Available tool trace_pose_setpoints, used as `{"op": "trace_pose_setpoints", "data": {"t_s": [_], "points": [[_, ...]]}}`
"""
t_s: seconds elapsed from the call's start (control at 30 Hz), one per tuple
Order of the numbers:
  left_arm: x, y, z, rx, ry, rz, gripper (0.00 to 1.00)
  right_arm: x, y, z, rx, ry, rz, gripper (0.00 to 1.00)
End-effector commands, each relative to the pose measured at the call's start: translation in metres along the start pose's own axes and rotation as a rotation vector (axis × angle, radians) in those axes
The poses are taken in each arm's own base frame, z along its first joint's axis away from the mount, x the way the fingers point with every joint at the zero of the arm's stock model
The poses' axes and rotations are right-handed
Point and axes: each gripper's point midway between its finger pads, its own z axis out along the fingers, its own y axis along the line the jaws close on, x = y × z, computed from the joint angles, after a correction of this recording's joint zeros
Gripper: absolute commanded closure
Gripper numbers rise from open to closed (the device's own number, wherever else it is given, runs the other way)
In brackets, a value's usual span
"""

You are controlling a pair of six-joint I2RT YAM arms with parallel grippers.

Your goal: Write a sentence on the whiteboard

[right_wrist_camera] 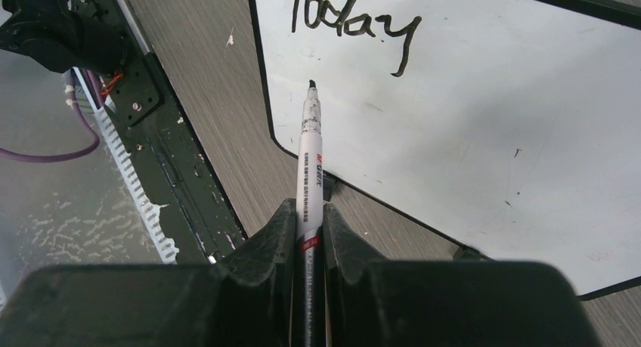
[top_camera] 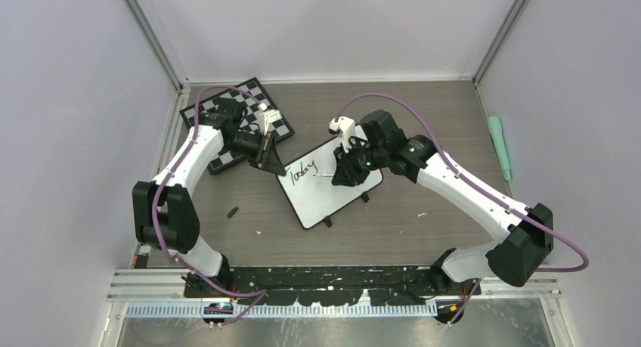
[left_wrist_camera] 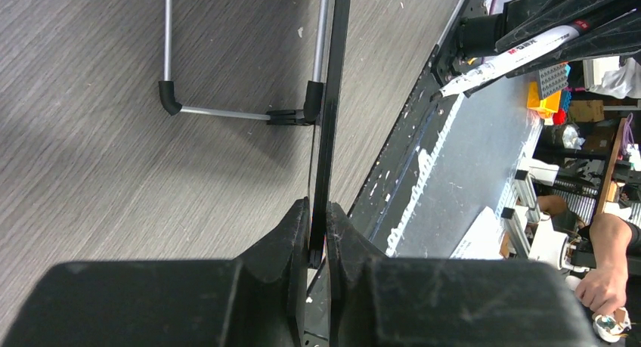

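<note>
The whiteboard [top_camera: 332,196], white with a thin black frame, lies tilted on the table centre. Of the sentence, the black handwritten word "Today" [top_camera: 301,171] shows near its upper left corner. My left gripper [top_camera: 272,165] is shut on the board's left edge; in the left wrist view the board [left_wrist_camera: 332,97] runs edge-on between the jaws of that gripper [left_wrist_camera: 317,233]. My right gripper [right_wrist_camera: 308,218] is shut on a white marker [right_wrist_camera: 310,158]. Its black tip points at the board [right_wrist_camera: 469,120] just below "Today" [right_wrist_camera: 351,22]. I cannot tell if the tip touches.
A checkered chessboard [top_camera: 227,113] lies at the back left, under my left arm. A small black piece [top_camera: 233,211] rests on the table left of the whiteboard. A teal object [top_camera: 499,147] lies along the right wall. The board's wire stand [left_wrist_camera: 227,113] shows underneath.
</note>
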Motion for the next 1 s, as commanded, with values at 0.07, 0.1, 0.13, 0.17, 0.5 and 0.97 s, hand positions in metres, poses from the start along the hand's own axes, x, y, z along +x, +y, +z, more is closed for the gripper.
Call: {"op": "trace_pose_setpoints", "data": {"t_s": [0.07,0.1,0.13,0.17,0.5,0.97], "points": [[0.010,-0.006,-0.001,-0.007,0.021,-0.038,1.00,-0.019,0.005,-0.011,-0.004,-0.077,-0.023,1.00],[0.011,-0.007,-0.001,-0.006,0.022,-0.038,1.00,-0.020,0.003,-0.010,0.005,-0.078,-0.023,1.00],[0.010,-0.006,-0.001,-0.006,0.021,-0.037,1.00,-0.021,0.002,-0.010,0.010,-0.083,-0.026,1.00],[0.010,-0.006,-0.001,-0.006,0.022,-0.036,1.00,-0.022,0.001,-0.009,0.017,-0.086,-0.028,1.00],[0.010,-0.003,0.000,-0.009,0.028,-0.036,1.00,-0.040,-0.005,-0.014,0.055,-0.137,-0.058,1.00],[0.009,-0.004,-0.001,-0.008,0.032,-0.022,1.00,-0.051,-0.040,-0.003,0.210,-0.153,-0.036,1.00]]}}
